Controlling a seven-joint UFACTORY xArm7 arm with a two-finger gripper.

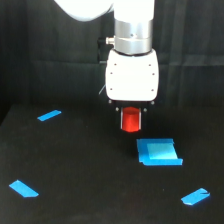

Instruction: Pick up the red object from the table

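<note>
One red object is pinched between the fingers of the gripper, apparently clear of the table; slippage could be caused if the hold is shallow

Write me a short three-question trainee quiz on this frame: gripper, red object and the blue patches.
1. True or false: the red object lies on the large blue patch.
2. How many blue patches show on the table? A) two B) four C) six
3. Fill in: the red object sits between the fingers of the ___.

Key
1. False. It sits in the gripper, above and to the exterior view's left of that patch.
2. B. One large patch near the middle and three small strips: far left, near left, near right.
3. gripper
</note>
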